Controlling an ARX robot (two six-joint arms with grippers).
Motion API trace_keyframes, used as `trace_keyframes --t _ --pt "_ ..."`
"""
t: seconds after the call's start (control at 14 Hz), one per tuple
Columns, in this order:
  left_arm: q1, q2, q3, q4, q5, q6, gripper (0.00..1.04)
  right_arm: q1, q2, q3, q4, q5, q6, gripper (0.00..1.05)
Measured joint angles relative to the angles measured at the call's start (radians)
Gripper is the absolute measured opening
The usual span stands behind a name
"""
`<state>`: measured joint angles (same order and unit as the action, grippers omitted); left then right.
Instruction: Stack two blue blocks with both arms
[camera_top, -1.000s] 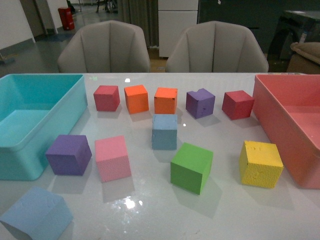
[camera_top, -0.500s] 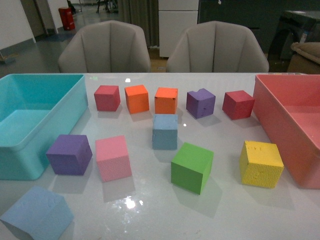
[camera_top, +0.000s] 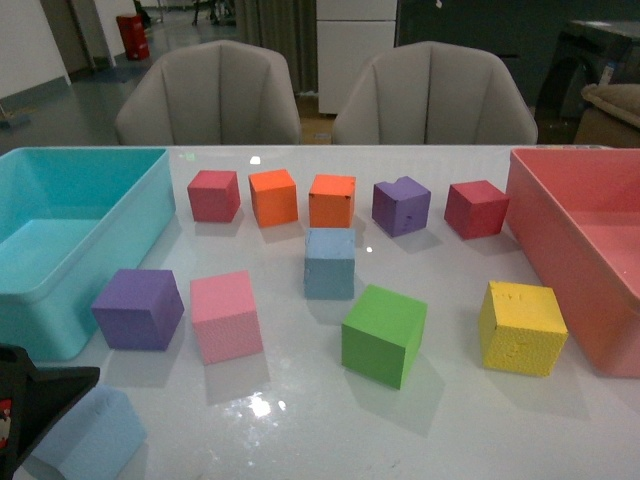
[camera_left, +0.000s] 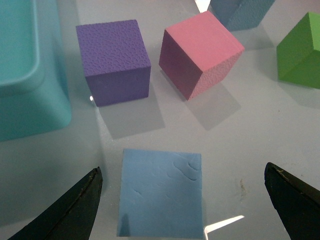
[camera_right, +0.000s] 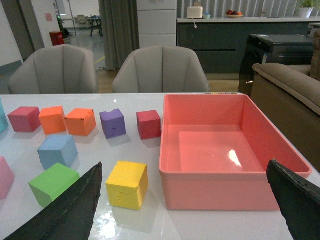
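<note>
One blue block (camera_top: 329, 263) stands in the middle of the white table, just in front of the back row of cubes. The other blue block (camera_top: 95, 435) lies at the near left corner, partly covered by the black left arm (camera_top: 35, 395). In the left wrist view my left gripper (camera_left: 182, 175) hangs open above this near block (camera_left: 161, 192), a finger on either side and well clear of it. The middle block (camera_left: 240, 12) shows at that view's edge. My right gripper (camera_right: 185, 167) is open and holds nothing, off to the right of the middle block (camera_right: 57, 150).
A turquoise tub (camera_top: 60, 200) fills the left side and a pink tray (camera_top: 580, 260) the right. A purple cube (camera_top: 138, 308) and a pink cube (camera_top: 226, 315) sit close behind the near blue block. Green (camera_top: 383, 335) and yellow (camera_top: 521, 327) cubes lie right of centre.
The black left arm has come into the front view at the bottom left and now covers part of the near blue block. No block has moved.
</note>
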<state>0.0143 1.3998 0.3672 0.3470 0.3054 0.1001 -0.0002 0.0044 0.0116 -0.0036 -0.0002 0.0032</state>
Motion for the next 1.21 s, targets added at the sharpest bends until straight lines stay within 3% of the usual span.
trace_keyframes --t 1.21 --pt "-0.029 0.381 0.042 0.205 -0.079 0.014 0.98 0.0 0.0 0.0 0.0 0.0 0.0 0.98"
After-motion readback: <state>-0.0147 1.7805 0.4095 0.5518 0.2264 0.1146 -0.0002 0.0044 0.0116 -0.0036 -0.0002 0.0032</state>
